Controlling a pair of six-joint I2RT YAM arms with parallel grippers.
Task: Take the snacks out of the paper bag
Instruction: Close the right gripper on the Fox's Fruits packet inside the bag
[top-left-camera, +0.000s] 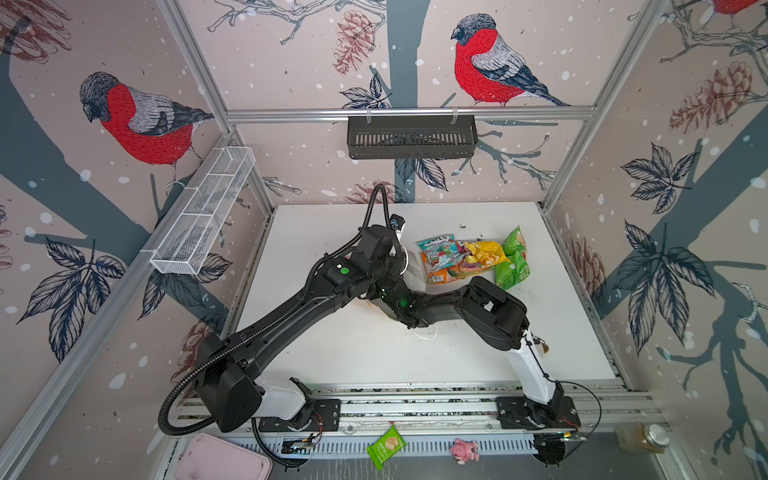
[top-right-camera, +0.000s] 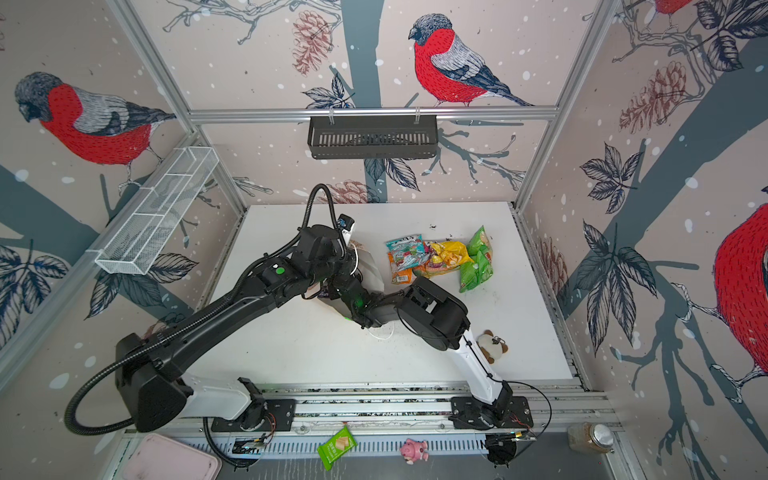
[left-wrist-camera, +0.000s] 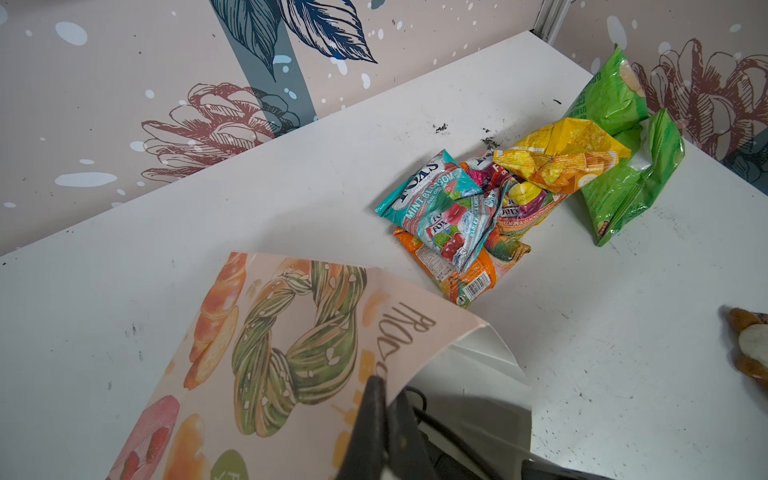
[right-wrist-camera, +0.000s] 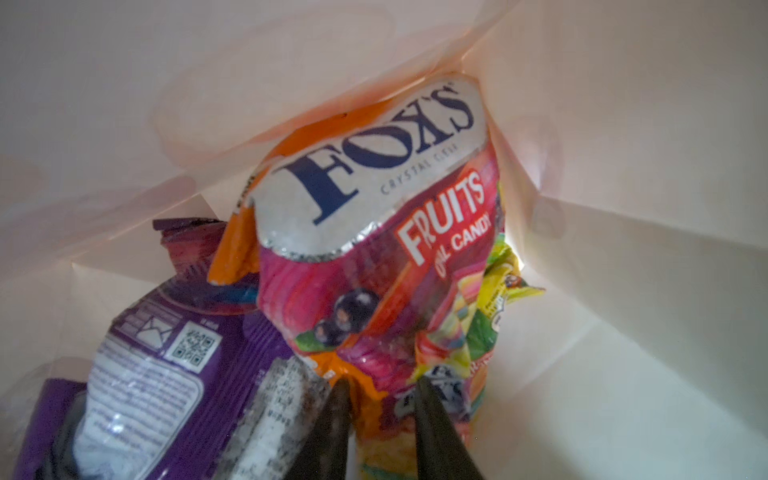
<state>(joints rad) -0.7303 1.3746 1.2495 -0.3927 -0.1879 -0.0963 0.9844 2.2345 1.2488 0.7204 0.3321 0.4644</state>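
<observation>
- In both top views the paper bag (top-right-camera: 369, 268) lies on the desk (top-left-camera: 332, 357) near the middle, mostly hidden under the two arms where they meet; a pile of snacks (top-left-camera: 469, 259) (top-right-camera: 440, 259) is already out, just beside the bag toward the back right; we cannot see either set of fingers here.
- In the left wrist view the left fingers (left-wrist-camera: 372, 419) are pinched tight on the rim of the paper bag (left-wrist-camera: 291, 332) and hold its mouth up off the desk; we should hold firm and not wiggle, so the mouth does not flop shut on the other arm.
- In the right wrist view we look inside the bag; the right fingers (right-wrist-camera: 338, 415) stand narrow, one on each side of the low edge of the fruits packet (right-wrist-camera: 374, 257), with foil between them; they do not have it yet.
- A purple packet (right-wrist-camera: 166, 353) touches the fruits packet on one side; a yellow packet (right-wrist-camera: 505, 282) peeks out behind it.
- We should squeeze just enough that the slippery foil does not slide; pull straight back out through the mouth, slowly; not scrape the paper walls; then set the packet down by the pile.
</observation>
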